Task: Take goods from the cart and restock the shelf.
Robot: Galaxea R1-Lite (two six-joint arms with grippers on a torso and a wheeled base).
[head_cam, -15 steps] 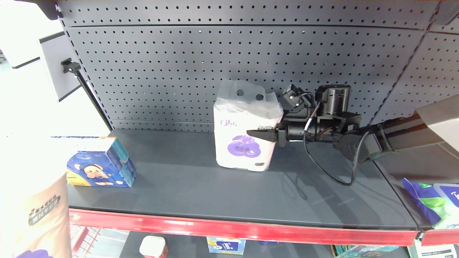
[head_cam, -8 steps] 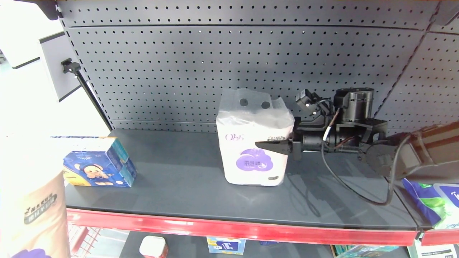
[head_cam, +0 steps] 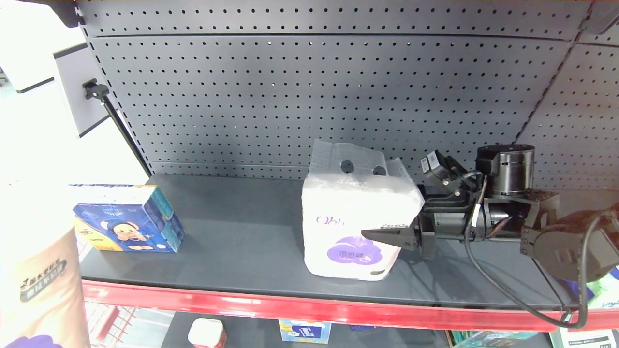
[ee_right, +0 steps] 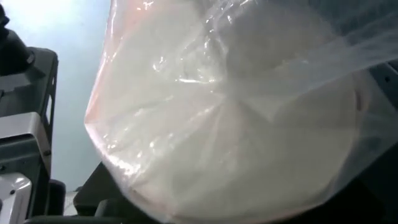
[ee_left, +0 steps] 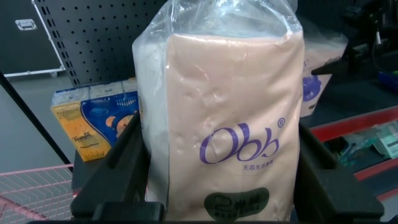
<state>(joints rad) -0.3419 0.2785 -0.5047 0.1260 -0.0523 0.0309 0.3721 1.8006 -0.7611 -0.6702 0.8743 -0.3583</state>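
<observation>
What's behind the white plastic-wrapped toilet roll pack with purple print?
The grey perforated back panel. The right gripper holds the white plastic-wrapped toilet roll pack from the side; its far jaw is hidden behind the pack.

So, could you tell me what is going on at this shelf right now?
The robot is restocking. Its right gripper is clamped on a white roll pack with purple print, upright over the front part of the grey shelf. Its left gripper holds a beige roll pack low on its left, in front of the shelf. A blue tissue box sits on the shelf's left side.
</observation>
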